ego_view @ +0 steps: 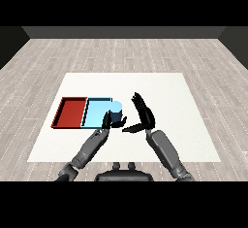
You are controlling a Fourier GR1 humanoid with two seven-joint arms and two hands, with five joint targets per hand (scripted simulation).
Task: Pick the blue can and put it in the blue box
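1. Left hand [114, 121] sits at the near right corner of the shallow light blue tray [97, 111], fingers curled round a pale blue cylindrical can [116, 108]. Only the can's upper part shows above the hand.
2. Can hangs over the tray's right rim, at the corner, not clearly inside the walls.
3. Right hand [143, 114] stands just beside, fingers straight and spread, thumb reaching toward the left hand; it holds nothing.
4. Shallow red tray [70, 112] lies against the blue tray's left side on the white tabletop [160, 96].
5. Risks, as judged: letting go here could land the can on the rim, so it tips or rolls out onto the tabletop. The right thumb is close enough to knock the can. Carrying too far left could bring it to the red tray.
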